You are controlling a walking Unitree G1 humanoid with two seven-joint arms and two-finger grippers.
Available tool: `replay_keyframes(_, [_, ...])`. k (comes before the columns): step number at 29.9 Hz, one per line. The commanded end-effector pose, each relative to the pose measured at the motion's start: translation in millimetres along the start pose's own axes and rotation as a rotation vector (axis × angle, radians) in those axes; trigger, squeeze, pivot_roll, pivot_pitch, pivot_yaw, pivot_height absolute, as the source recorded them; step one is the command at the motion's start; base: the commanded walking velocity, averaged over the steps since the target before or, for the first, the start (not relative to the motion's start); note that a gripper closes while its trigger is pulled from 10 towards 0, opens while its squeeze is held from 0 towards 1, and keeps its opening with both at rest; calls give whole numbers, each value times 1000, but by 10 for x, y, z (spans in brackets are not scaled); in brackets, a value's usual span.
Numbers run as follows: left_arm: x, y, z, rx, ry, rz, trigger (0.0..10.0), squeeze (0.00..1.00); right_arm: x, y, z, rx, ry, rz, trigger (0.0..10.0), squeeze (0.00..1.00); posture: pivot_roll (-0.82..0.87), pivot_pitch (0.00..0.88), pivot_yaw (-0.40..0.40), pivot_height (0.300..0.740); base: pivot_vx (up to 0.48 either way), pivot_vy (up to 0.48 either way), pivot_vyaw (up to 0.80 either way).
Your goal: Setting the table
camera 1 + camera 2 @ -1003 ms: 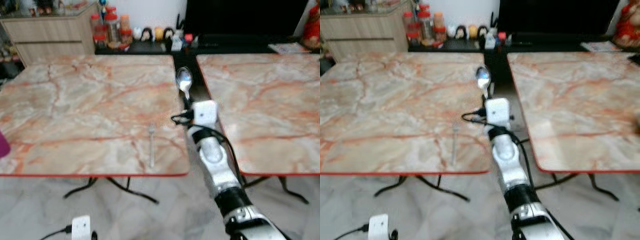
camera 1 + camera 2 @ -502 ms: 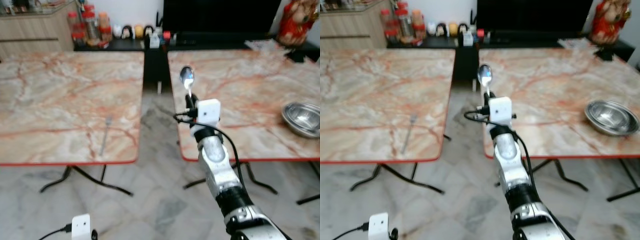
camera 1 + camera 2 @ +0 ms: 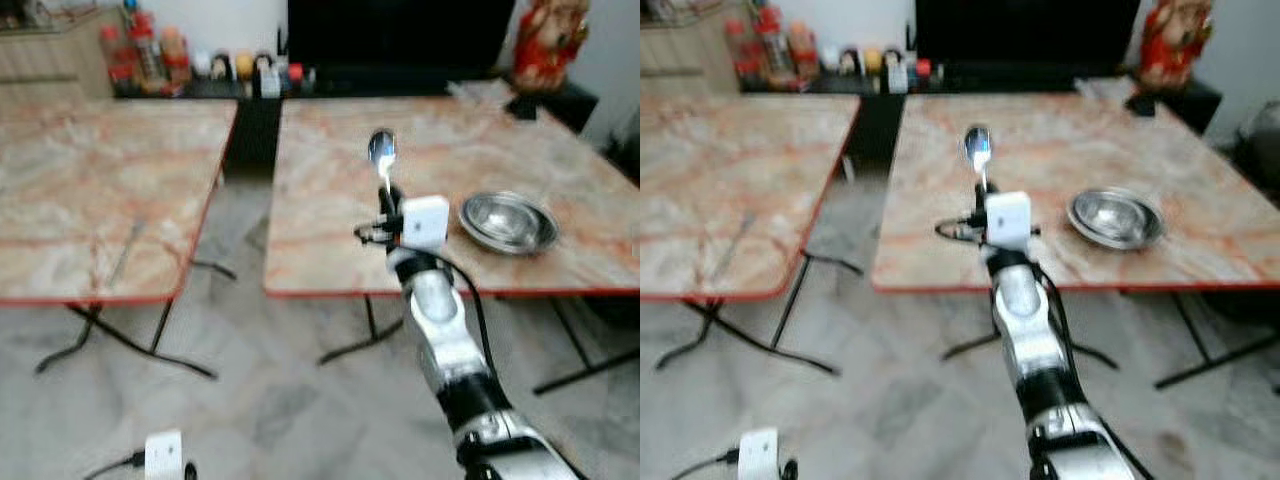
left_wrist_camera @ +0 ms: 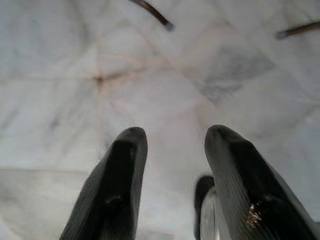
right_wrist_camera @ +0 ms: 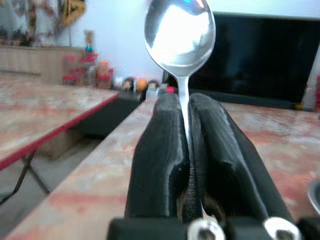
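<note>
**View swung right; spoon held upright in right gripper**

Since the frame 1 second ago the head camera has turned to the robot's right: the fork table now sits at the left, and the second table with the steel bowl, which first came into view half a second ago, fills the centre. This is camera motion, not movement of the tables or tableware.

Right gripper (image 5: 184, 145): its 2 black fingers are closed tight on the handle of a metal spoon (image 3: 381, 152), which stands upright with its bowl end above the fingertips. In the head views the gripper hangs over the near edge of the right-hand marble table (image 3: 330, 150).

Steel bowl (image 3: 507, 221): rests on that same table, just to the right of the gripper and apart from it.

Fork (image 3: 125, 255): a thin grey item lies on the left-hand marble table (image 3: 60, 180) near its front edge; the picture is blurred, so its identity as a fork is probable rather than certain.

Left gripper (image 4: 172, 170): hangs low over the pale marble floor (image 4: 150, 65), fingers spread with a clear gap and nothing between them.

Background: jars and bottles (image 3: 140, 55) stand on a dark shelf beyond the tables, and a red figurine (image 3: 545, 40) stands at the far right.
</note>
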State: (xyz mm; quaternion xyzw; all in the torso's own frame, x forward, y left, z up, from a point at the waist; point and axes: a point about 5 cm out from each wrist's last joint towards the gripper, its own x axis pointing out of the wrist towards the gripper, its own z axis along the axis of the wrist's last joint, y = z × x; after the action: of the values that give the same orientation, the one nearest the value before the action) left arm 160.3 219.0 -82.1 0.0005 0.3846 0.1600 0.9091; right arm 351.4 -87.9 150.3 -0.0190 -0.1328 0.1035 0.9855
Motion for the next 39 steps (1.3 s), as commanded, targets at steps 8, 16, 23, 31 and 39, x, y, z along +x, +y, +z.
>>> replay_keyframes(8, [8,12,26,6,-10,0,10000,0,30,-82,49,-16,-14,-20,10000,0,-28,0,8,732,0,-448,0])
replay_keyframes(16, [13,-18,44,-6,-15,-12,10000,0,36,-132,42,-22,-6,-36,10000,0,-26,0,6,732,0,-316,0])
replay_keyframes(23, [8,-21,34,-32,-17,-21,10000,0,36,-164,33,-19,1,-50,10000,0,-25,0,5,732,0,0,0])
replay_keyframes(31, [6,-26,26,-22,-11,-19,10000,0,39,-181,31,-18,3,-59,10000,0,-29,0,11,732,222,0,0])
replay_keyframes(39, [17,-14,49,-23,-14,-19,10000,0,39,-169,19,-20,11,-58,10000,0,-28,0,8,732,367,0,0])
